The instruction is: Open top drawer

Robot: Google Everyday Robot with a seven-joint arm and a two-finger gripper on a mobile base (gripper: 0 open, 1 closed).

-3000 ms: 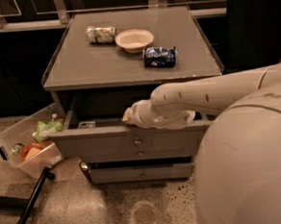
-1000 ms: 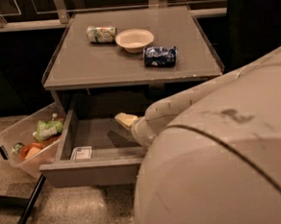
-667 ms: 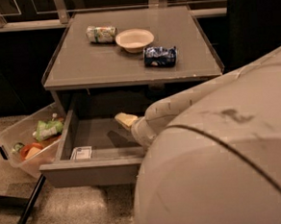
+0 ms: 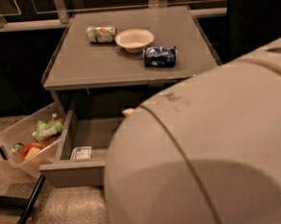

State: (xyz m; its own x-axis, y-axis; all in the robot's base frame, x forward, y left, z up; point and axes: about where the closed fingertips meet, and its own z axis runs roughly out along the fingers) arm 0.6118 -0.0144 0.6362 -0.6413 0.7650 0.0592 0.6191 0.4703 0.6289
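The top drawer [image 4: 72, 173] of the grey cabinet stands pulled far out toward me. Its flat grey front panel shows at the lower left, and its knob is hidden behind my arm. The drawer floor [image 4: 91, 133] is visible, with a small white packet [image 4: 81, 152] at its front left corner. My pale arm [image 4: 206, 157] fills the right and lower part of the camera view. Only a small pale tip of the gripper [image 4: 127, 112] shows over the drawer, just under the cabinet top. The two lower drawers are hidden.
On the cabinet top [image 4: 93, 64] lie a green-and-white can [image 4: 101, 34], a white bowl [image 4: 134, 39] and a blue can [image 4: 160, 56]. A clear bin [image 4: 17, 137] with snacks stands on the floor at the left. A black pole [image 4: 23, 214] crosses the floor below it.
The drawer went from slightly open three seconds ago to pulled far out. In the last second my arm swung closer to the camera, hiding more of the drawer and nearly all of the gripper.
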